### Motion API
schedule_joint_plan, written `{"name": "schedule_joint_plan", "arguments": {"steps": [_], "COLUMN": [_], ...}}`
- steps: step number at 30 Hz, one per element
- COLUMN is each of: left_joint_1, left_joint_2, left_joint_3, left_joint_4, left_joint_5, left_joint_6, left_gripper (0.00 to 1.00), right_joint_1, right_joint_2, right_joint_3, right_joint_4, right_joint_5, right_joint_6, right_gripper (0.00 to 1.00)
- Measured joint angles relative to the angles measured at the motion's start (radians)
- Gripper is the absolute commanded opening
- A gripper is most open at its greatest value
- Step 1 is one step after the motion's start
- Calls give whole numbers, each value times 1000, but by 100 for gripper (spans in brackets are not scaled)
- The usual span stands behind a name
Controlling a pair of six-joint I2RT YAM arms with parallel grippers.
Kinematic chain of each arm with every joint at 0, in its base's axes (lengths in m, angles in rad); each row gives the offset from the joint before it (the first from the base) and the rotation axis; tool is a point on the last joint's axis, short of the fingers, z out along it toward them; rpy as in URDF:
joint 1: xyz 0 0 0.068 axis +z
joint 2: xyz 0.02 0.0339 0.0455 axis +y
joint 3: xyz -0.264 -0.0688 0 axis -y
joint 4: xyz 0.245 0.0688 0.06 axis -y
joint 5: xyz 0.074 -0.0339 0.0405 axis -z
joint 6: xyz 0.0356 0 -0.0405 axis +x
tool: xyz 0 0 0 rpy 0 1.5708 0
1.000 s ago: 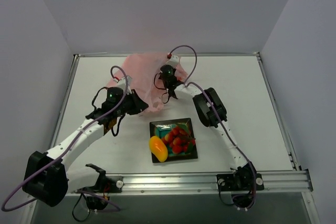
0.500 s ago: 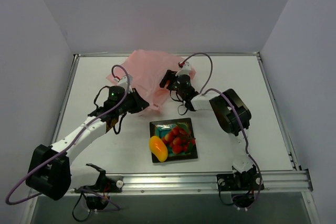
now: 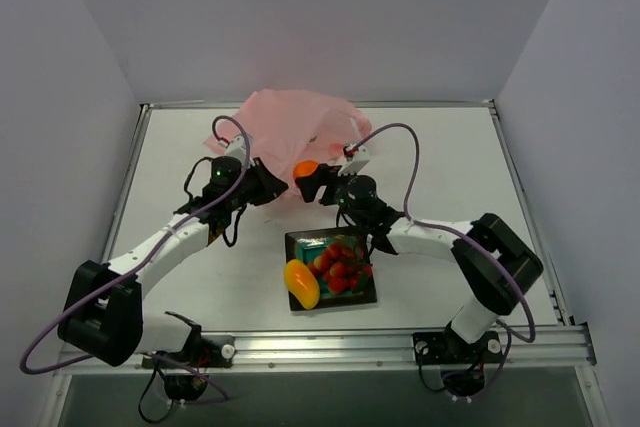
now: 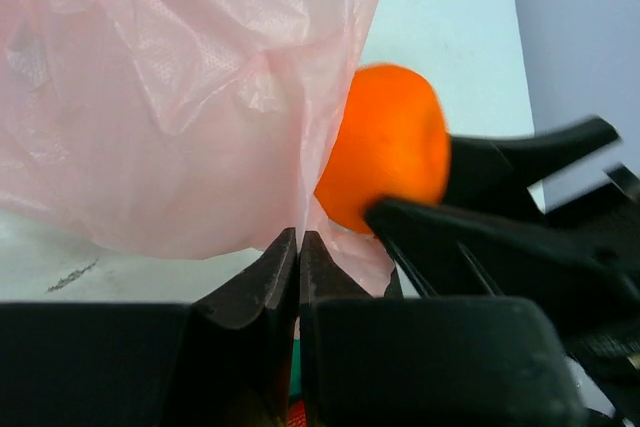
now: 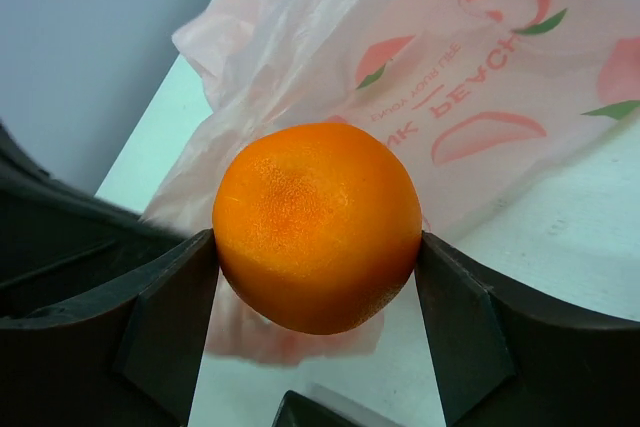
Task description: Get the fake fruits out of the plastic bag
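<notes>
Since the right gripper (image 5: 316, 282) has its two fingers clamped on opposite sides of the orange (image 5: 316, 222), pads at its widest part, the fruit sits centred in the grip and outside the bag (image 5: 480, 67), close against its edge; whether film touches it I cannot tell. Next to it the left gripper (image 4: 298, 267) has its jaws pressed together on a fold of the bag's near edge, pinning the thin pink plastic just beside the orange, with the rest of the bag crumpled up behind. From above, both grippers meet at the bag's front edge, the bag lying at the far middle of the table (image 3: 450, 167). Nearer the arm bases sits the dish (image 3: 296, 240), strawberries (image 3: 340, 265) piled in it and the mango (image 3: 301, 283) lying over its left rim, so those look already out. Step in hand, as I judge it: carry the orange to the dish and release. To do it well, hold the squeeze even, since a glossy round fruit can squirt out from flat pads. Lift away from the bag before swinging so no film drags along. Come down low over the barest teal part of the dish, the far-left corner by the look of it, before opening, so it does not roll off. The left pinch should hold the bag down until the orange is clear. Cannot tell whether anything else is inside the bag.
</notes>
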Motion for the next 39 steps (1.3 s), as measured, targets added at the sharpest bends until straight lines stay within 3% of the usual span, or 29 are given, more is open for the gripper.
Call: {"name": "schedule_joint_plan", "arguments": {"steps": [9, 12, 18, 22, 31, 34, 39], "left_joint_1": [15, 17, 17, 17, 17, 17, 17], "left_joint_2": [16, 26, 29, 29, 29, 29, 29], "left_joint_3": [36, 36, 36, 36, 35, 35, 35], "left_joint_4": [24, 36, 58, 60, 70, 74, 82], "left_joint_5": [-10, -17, -24, -31, -45, -45, -45], "left_joint_6": [1, 0, 0, 0, 1, 2, 2], "left_gripper": [2, 2, 2, 2, 2, 2, 2], "right_joint_1": [195, 273, 404, 409, 383, 373, 372], "right_joint_2": [-485, -548, -434, -335, -183, -143, -126], "right_joint_3": [-193, -201, -165, -103, -33, -33, -33], "right_joint_4": [-240, -335, -508, -570, -540, -540, -534], "right_joint_5": [214, 244, 270, 273, 276, 276, 278], "right_joint_6": [-62, -72, -128, -175, -210, -209, -209], "right_gripper": [21, 21, 22, 22, 24, 28, 48]}}
